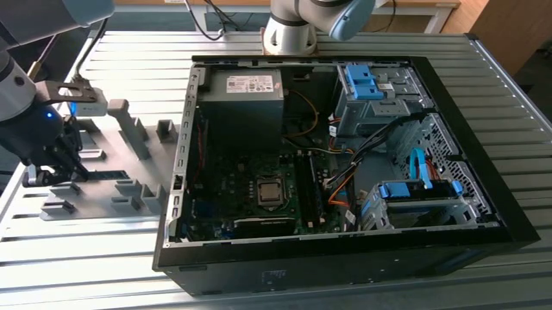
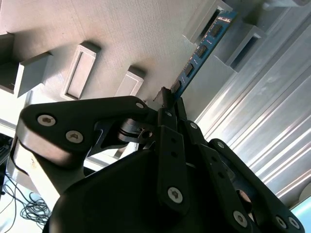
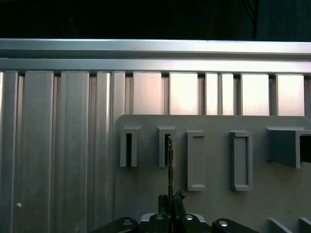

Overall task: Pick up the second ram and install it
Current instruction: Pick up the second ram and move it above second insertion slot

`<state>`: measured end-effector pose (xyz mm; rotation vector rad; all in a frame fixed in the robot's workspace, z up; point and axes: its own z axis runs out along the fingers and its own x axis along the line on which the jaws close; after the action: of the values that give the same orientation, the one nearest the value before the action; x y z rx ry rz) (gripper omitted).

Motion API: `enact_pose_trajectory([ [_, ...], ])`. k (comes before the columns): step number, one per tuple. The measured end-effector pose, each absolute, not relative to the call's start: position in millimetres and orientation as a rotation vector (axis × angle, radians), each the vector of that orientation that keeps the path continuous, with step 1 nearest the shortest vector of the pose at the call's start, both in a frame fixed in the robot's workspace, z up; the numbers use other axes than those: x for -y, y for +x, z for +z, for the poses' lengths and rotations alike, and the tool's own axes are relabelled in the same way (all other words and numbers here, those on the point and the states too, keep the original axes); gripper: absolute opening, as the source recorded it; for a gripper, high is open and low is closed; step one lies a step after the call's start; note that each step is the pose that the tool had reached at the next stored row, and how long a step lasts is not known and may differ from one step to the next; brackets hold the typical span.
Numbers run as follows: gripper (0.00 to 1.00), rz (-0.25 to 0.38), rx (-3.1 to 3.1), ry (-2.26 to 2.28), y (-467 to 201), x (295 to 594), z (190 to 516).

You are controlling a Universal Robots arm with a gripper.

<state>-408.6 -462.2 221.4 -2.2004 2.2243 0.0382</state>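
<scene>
The slatted aluminium bench (image 1: 112,258) carries an open black computer case (image 1: 345,265) across its middle and toward the exterior view's right, its motherboard and cables exposed. The arm (image 1: 17,90) reaches down near the bench edge at the exterior view's left, over a flat grey plate (image 1: 103,190). That plate is studded with grey blocks (image 1: 131,126), the taller ones standing between the hand (image 1: 67,169) and the case wall. In the first wrist view a row of slotted holders (image 3: 196,160) crosses the plate, with the strip's far end held free above them. The hand is closed narrowly on the second ram (image 2: 204,46), pinching it near its middle between the fingertips (image 2: 167,114). The blue strip stands on its long edge, a thin line in the first wrist view (image 3: 169,160). Its long axis runs along the slats, pointing away from the fingers toward the bench's edge rail on one side and the case on the other, with grey holder walls close on both sides.
</scene>
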Motion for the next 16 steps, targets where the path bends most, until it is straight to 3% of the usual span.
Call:
enact_pose_trajectory([
  [16, 0.14, 0.038, -2.224, -2.2, -408.6, 462.2, 228.2],
])
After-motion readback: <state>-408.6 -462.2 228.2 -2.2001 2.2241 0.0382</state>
